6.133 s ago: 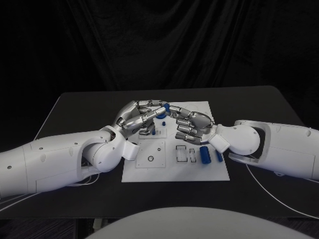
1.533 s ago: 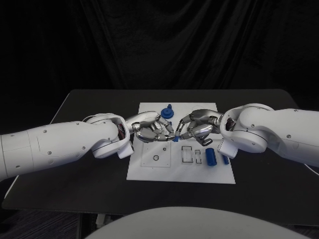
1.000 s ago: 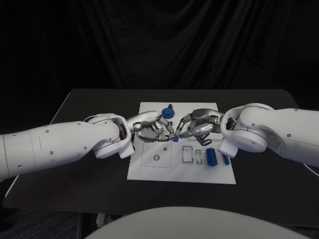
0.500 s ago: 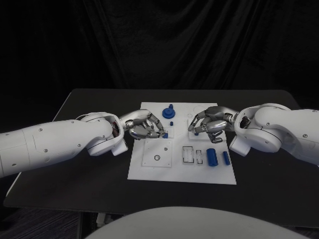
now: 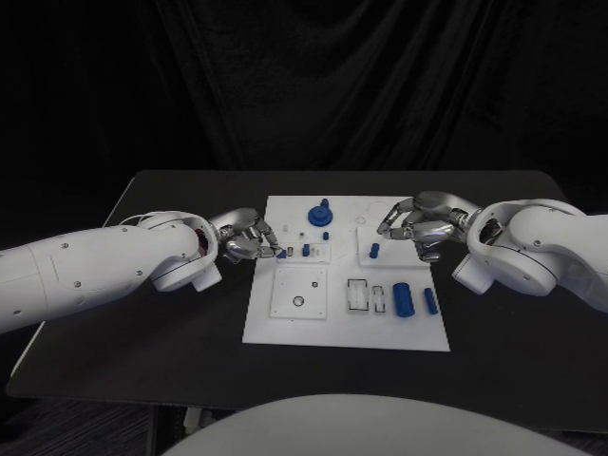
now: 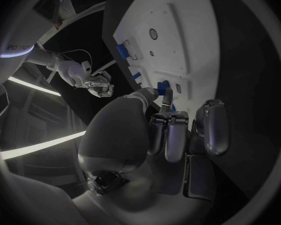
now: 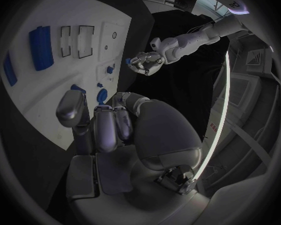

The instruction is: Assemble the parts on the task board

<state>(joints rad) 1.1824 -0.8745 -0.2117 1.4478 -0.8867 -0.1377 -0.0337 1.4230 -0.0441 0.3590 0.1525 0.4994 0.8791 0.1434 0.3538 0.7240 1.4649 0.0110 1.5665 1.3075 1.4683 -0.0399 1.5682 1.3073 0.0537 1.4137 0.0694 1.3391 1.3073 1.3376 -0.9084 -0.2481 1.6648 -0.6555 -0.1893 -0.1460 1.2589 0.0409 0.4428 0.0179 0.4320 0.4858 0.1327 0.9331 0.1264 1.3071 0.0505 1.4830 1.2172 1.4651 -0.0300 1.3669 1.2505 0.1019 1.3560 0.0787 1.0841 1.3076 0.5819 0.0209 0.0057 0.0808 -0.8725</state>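
1. The loose parts I care about lie on the board toward its near right corner: a fat blue cylinder and a thin blue bar just beside it on its right. Both have their long axes running from me toward the far edge.
2. Just left of the cylinder I see two outlined slots, long the same way, so the cylinder would need little turning if it belongs there.
3. A small blue peg stands further back on the board's right half, and a taller blue knob stands near the far edge.
4. My right hand hovers at the board's right edge, back from the cylinder and bar. Its fingers are curled loosely and I see nothing in them.
5. My left hand sits at the board's left edge, its fingers curled. There is blue by the tips, but I cannot tell whether it is held or just a part on the board behind.
6. I judge the right hand nearer to the cylinder: it lies toward me from those fingers, so the reach is a pull back along the board's right side.
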